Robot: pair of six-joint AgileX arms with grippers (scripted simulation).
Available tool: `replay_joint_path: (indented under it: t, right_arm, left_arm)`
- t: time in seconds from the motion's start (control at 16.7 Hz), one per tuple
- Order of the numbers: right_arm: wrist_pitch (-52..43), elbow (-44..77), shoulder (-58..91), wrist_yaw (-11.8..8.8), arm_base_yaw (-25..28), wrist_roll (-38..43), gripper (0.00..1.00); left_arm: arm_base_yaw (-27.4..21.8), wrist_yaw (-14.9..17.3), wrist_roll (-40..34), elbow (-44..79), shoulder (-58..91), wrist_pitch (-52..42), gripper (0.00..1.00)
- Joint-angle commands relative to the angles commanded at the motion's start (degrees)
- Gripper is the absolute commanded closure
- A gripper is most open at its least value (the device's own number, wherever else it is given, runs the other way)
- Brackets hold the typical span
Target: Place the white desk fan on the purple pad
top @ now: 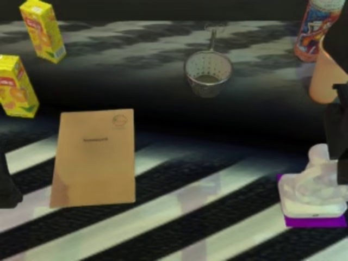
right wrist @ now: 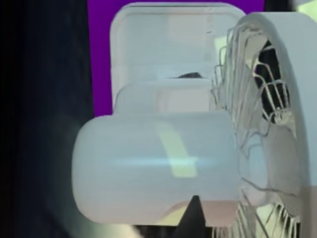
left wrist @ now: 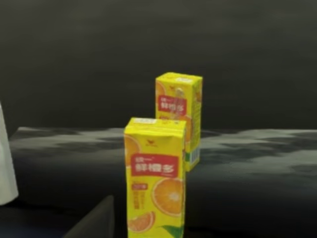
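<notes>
Black-and-white striped table [top: 179, 217]; dark backdrop behind.

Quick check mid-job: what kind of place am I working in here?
Likely a simulated tabletop test scene, not a real room: a striped table scattered with unrelated items, namely juice cartons, a mesh strainer, a tan envelope, and the white desk fan on the purple pad.

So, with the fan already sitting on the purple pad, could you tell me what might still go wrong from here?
1. The white desk fan stands on the purple pad near the top view's right edge of the table, so a careless retreat by the right arm could drag or tip it.
2. Its base nearly fills the pad, so a small nudge could push it over the purple border.
3. The orange cup stands close behind the right arm and could be clipped.
</notes>
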Motion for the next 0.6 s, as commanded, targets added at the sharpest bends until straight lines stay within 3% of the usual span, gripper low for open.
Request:
replay_joint_path:
  t: [0.24, 0.6]
  right_arm:
    - [0.0, 0.0, 0.0, 0.0, 0.0, 0.0, 0.02]
    - [0.0, 0.0, 0.0, 0.0, 0.0, 0.0, 0.0]
  left_arm:
    - [0.0, 0.0, 0.0, 0.0, 0.0, 0.0, 0.0]
    - [0.0, 0.0, 0.0, 0.0, 0.0, 0.0, 0.0]
